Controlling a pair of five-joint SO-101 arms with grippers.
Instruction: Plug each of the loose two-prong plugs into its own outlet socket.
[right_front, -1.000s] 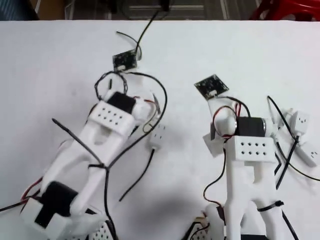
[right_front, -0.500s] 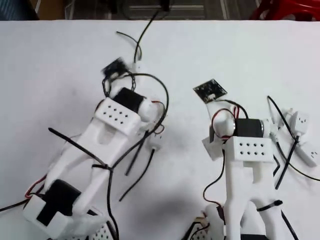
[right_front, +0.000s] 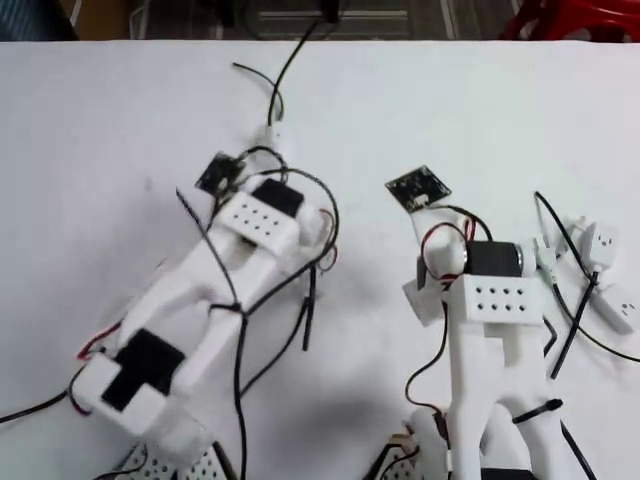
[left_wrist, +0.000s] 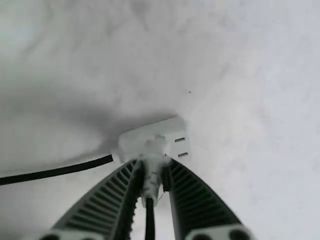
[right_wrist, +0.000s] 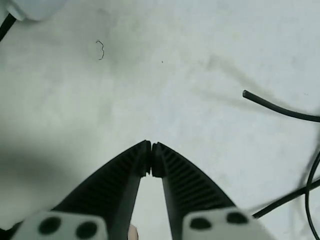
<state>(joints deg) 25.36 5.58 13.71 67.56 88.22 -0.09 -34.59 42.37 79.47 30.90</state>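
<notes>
My left gripper (left_wrist: 152, 162) is shut on a small white two-prong plug (left_wrist: 153, 182), whose black lead runs back between the fingers. The plug's front is pressed against a white outlet socket (left_wrist: 167, 134) lying on the table, beside that block's two free slots (left_wrist: 179, 147). In the high view this socket (right_front: 272, 136) sits near the middle of the table, at the tip of the left arm. My right gripper (right_wrist: 151, 157) is shut on nothing and hangs over bare white table.
Two more white outlet blocks (right_front: 600, 243) (right_front: 622, 310) lie with tangled black leads at the right edge. A loose black cable end (right_wrist: 245, 94) lies near the right gripper. A black cable (right_front: 295, 60) runs from another socket farther back off the table's back edge.
The left arm has swung to the right, carrying the white plug to the socket near the table's middle, its black lead trailing behind. The right arm has barely moved.
</notes>
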